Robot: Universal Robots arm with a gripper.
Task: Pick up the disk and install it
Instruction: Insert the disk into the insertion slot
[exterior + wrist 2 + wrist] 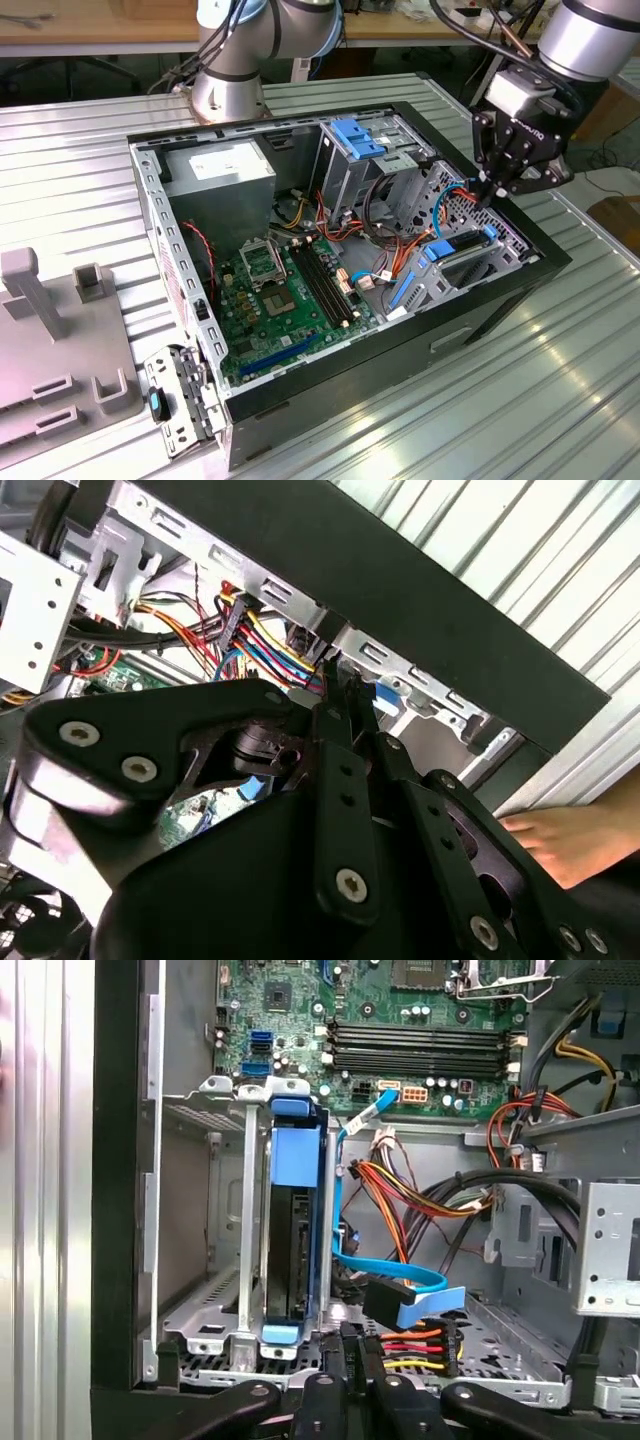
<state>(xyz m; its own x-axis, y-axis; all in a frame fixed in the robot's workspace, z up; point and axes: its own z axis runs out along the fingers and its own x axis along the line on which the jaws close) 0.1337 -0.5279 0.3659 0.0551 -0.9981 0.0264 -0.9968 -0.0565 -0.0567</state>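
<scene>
The disk (296,1222) stands on edge in the metal drive cage (232,1210) of the open computer case, its dark body edged by a blue carrier frame. In the exterior view the disk (463,246) lies in the cage at the case's right corner. My gripper (487,196) hangs just above the case's right wall, beside the cage and apart from the disk. Its black fingers (352,1365) are nearly closed with something thin between them, close to a black connector with red, yellow and orange wires (420,1345). In the second wrist view the fingertips (335,692) sit by the wire bundle.
A motherboard (290,290) fills the case floor, with a grey power-supply box (222,175) at the back. A blue latch (358,137) tops another cage. A grey fixture (60,340) stands at the exterior view's left. Part of a person's limb (570,840) rests outside the case.
</scene>
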